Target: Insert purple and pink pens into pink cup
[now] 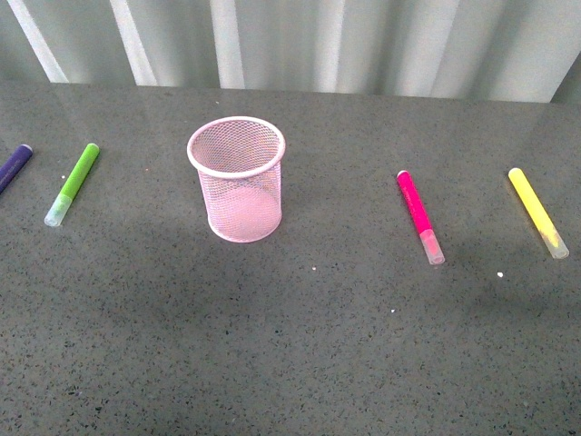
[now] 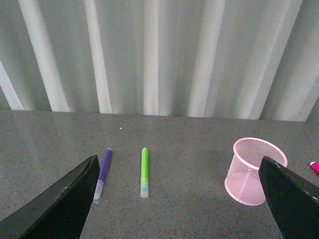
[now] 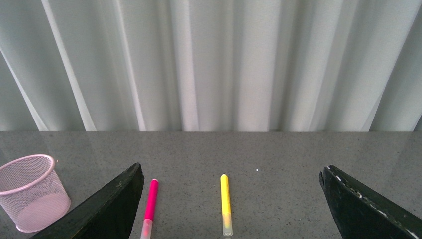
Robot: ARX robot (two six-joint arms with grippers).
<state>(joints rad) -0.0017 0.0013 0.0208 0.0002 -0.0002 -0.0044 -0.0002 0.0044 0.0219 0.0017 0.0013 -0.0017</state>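
The pink cup [image 1: 238, 179] stands upright and empty on the grey table, left of centre; it also shows in the left wrist view [image 2: 253, 171] and the right wrist view [image 3: 33, 191]. The purple pen [image 1: 14, 166] lies at the far left edge, whole in the left wrist view [image 2: 103, 172]. The pink pen [image 1: 418, 215] lies right of the cup, also in the right wrist view [image 3: 149, 207]. My left gripper [image 2: 177, 206] is open and empty, back from the pens. My right gripper [image 3: 231, 211] is open and empty. Neither arm shows in the front view.
A lime-green marker [image 1: 73, 183] lies between the purple pen and the cup, also in the left wrist view [image 2: 144, 171]. A yellow marker [image 1: 536, 211] lies right of the pink pen, also in the right wrist view [image 3: 226, 203]. A pale curtain [image 1: 290, 41] hangs behind the table.
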